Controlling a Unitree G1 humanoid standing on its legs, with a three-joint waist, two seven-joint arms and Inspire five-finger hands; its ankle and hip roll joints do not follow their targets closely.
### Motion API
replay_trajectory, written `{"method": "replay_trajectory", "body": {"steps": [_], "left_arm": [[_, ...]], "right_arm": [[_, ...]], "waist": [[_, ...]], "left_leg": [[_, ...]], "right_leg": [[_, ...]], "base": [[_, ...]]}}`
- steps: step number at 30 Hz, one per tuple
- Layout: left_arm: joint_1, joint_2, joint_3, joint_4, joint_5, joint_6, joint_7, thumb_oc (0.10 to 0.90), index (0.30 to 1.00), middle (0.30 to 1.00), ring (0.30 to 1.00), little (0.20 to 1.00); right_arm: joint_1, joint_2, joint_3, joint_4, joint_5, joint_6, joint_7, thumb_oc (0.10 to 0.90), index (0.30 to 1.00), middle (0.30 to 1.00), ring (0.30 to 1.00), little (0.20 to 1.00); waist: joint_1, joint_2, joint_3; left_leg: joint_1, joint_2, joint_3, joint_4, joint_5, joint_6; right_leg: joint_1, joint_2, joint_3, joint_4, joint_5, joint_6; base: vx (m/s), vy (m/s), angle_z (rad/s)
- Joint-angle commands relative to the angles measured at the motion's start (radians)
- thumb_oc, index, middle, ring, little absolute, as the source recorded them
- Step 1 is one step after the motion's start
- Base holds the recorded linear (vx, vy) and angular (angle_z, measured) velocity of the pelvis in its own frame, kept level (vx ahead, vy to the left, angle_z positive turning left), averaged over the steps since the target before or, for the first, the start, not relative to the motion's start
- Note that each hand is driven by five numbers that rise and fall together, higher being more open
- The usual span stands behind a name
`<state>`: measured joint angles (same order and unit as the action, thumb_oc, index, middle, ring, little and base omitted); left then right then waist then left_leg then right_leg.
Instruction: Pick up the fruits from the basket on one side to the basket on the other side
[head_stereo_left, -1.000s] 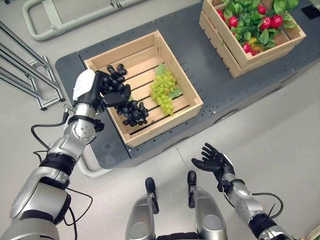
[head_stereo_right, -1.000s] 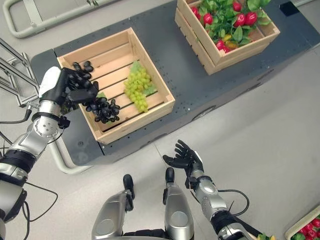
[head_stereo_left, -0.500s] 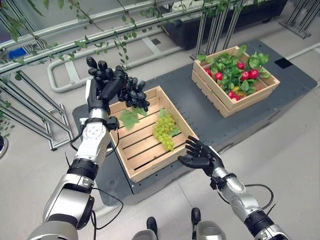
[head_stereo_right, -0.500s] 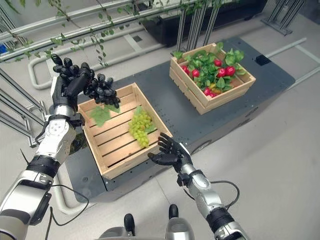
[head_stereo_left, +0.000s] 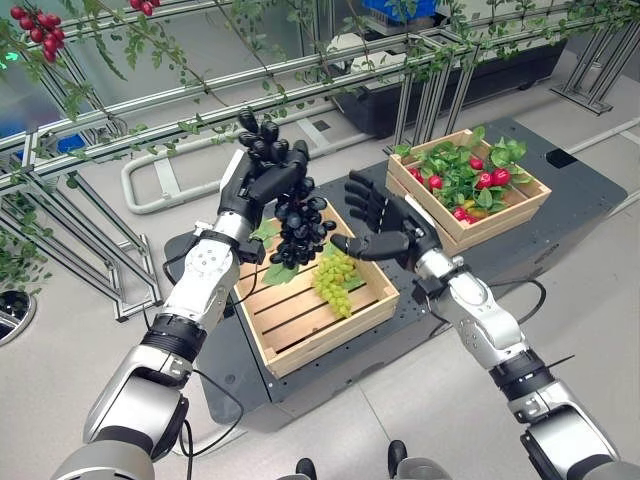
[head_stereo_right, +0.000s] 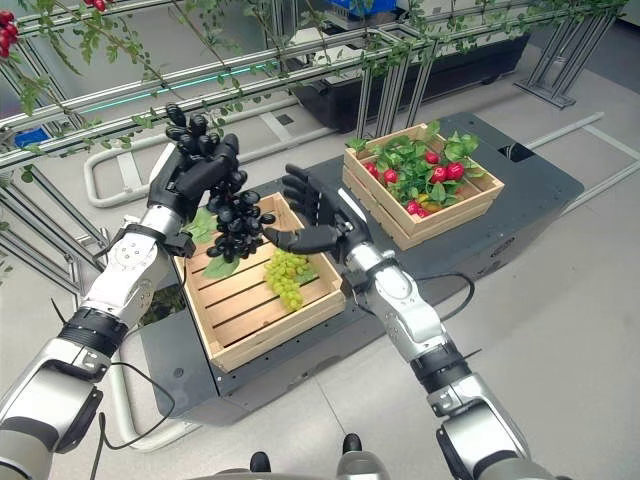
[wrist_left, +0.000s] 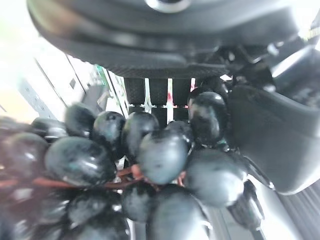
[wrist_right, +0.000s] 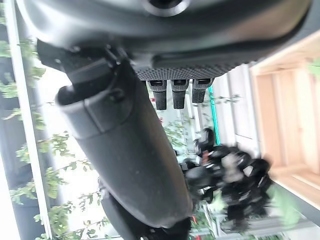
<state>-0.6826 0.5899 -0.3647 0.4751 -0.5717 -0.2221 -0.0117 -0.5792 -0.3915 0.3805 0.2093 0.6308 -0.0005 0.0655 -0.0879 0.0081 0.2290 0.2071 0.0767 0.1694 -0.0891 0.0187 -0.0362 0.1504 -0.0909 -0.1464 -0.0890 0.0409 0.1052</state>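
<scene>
Above the near wooden crate (head_stereo_left: 318, 300), my left hand (head_stereo_left: 262, 170) is raised with its fingers curled round the top of a bunch of dark grapes (head_stereo_left: 300, 225), which hangs free in the air over the crate's back half, a green leaf (head_stereo_left: 278, 272) dangling at its lower end. My left arm reaches up from the lower left, bent at the elbow. My right hand (head_stereo_left: 385, 222) is lifted just beside the bunch, palm turned toward it, fingers straight and spread, thumb pointing at the grapes; it is near them but I cannot tell whether it touches.

A bunch of green grapes (head_stereo_left: 335, 282) lies inside the near crate on its slats. The far crate (head_stereo_left: 470, 200), well apart to my right on the same dark platform (head_stereo_left: 580, 200), holds red fruits (head_stereo_left: 487, 178) among green leaves.

My left wrist view shows the dark grapes (wrist_left: 150, 165) pressed right against my palm, with reddish stalks between them. My right wrist view shows my thumb (wrist_right: 130, 160) stretched out, my fingertips (wrist_right: 175, 92) straight, and the dark bunch (wrist_right: 230, 175) past them, with the crate's pale boards to one side.

Metal rails hung with vines (head_stereo_left: 200, 90) run behind my hands; the platform between the two crates is bare.
</scene>
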Motion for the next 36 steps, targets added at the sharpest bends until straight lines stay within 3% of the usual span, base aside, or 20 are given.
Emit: {"method": "replay_trajectory", "body": {"steps": [1,15,22,27,30,36], "left_arm": [[-0.22,0.043,-0.021,-0.001,-0.017,-0.073,-0.02,0.4,0.3,0.3,0.3,0.3],[-0.254,0.019,-0.077,-0.159,-0.029,-0.036,-0.044,0.4,0.3,0.3,0.3,0.3],[-0.256,0.011,-0.088,-0.196,-0.05,-0.017,-0.051,0.4,0.3,0.3,0.3,0.3],[-0.24,-0.019,-0.091,-0.21,-0.037,0.0,-0.068,0.4,0.3,0.3,0.3,0.3],[-0.241,-0.041,-0.107,-0.192,-0.032,0.008,-0.076,0.4,0.3,0.3,0.3,0.3],[-0.246,-0.076,-0.116,-0.127,-0.007,0.017,-0.081,0.4,0.3,0.3,0.3,0.3]], "right_arm": [[-0.066,-0.01,0.031,-0.033,-0.012,-0.052,-0.06,0.8,0.9,0.9,0.9,0.9],[-0.07,0.057,0.119,0.023,0.215,0.063,0.097,0.8,0.9,0.9,0.9,0.9],[-0.078,0.073,0.136,0.023,0.239,0.047,0.119,0.8,0.9,0.9,0.9,0.9],[-0.094,0.106,0.134,0.019,0.243,-0.003,0.097,0.8,0.9,0.9,0.9,0.9],[-0.125,0.139,0.121,0.007,0.271,-0.101,0.05,0.8,0.9,0.9,0.9,0.9],[-0.163,0.201,0.089,-0.013,0.321,-0.213,0.017,0.8,0.9,0.9,0.9,0.9]], "waist": [[0.026,0.028,-0.151],[0.06,0.012,-0.165],[0.065,0.008,-0.167],[0.068,0.008,-0.17],[0.071,0.01,-0.171],[0.075,0.012,-0.176]], "left_leg": [[-0.016,-0.003,-0.027,0.002,-0.066,-0.004],[-0.024,0.005,-0.05,0.002,-0.066,-0.011],[-0.023,0.007,-0.054,0.002,-0.068,-0.013],[-0.02,0.008,-0.054,0.002,-0.068,-0.013],[-0.017,0.009,-0.056,0.002,-0.07,-0.011],[-0.014,0.008,-0.06,0.002,-0.073,-0.007]], "right_leg": [[0.051,-0.022,-0.043,0.002,-0.07,-0.041],[0.057,-0.027,-0.07,0.002,-0.081,-0.038],[0.058,-0.028,-0.073,0.002,-0.084,-0.036],[0.06,-0.027,-0.071,0.002,-0.084,-0.036],[0.062,-0.027,-0.071,0.002,-0.084,-0.037],[0.063,-0.027,-0.067,0.002,-0.085,-0.036]], "base": [[0.0,-0.031,0.01],[0.0,-0.009,0.05],[0.0,-0.004,0.01],[0.0,-0.006,0.02],[0.0,0.0,0.0],[0.0,0.0,0.0]]}}
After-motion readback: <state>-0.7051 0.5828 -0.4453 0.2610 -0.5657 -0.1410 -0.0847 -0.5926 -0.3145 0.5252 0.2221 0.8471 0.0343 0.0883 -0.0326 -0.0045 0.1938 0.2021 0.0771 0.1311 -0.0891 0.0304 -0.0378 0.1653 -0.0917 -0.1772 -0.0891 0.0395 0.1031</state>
